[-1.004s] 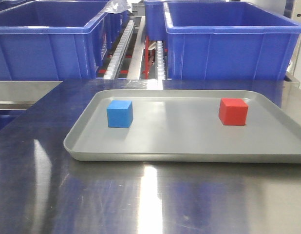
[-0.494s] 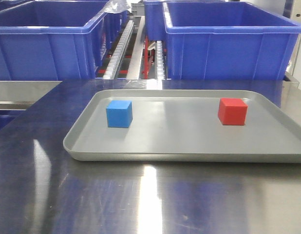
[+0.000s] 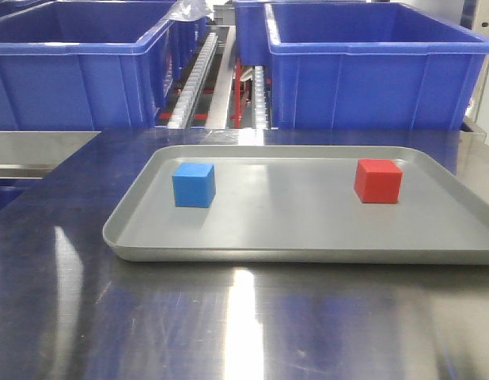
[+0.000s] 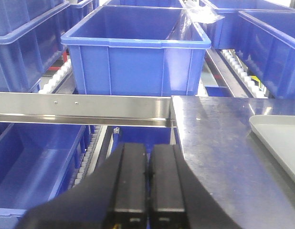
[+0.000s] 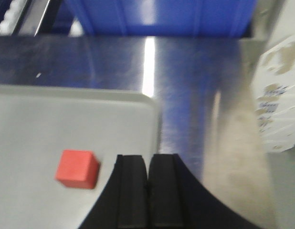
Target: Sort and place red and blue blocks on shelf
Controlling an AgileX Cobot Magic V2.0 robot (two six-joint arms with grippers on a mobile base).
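A blue block (image 3: 194,184) rests on the left part of a flat grey tray (image 3: 308,237); a red block (image 3: 378,180) rests on its right part. Behind the table stands the shelf (image 3: 221,87) of steel rails with big blue bins. In the right wrist view the red block (image 5: 77,169) lies on the tray (image 5: 66,119), just left of my right gripper (image 5: 148,160), which is shut with nothing in it. My left gripper (image 4: 148,150) is shut and empty, off the table's left edge above lower bins. Neither gripper shows in the front view.
Two large blue bins (image 3: 70,71) (image 3: 371,71) stand on the shelf behind the tray. A steel rail (image 4: 80,105) runs along the shelf in the left wrist view. A white roll-like object (image 5: 279,100) sits at the table's right edge.
Both blocks and the tray stay in place apart from a slight shift of the view.
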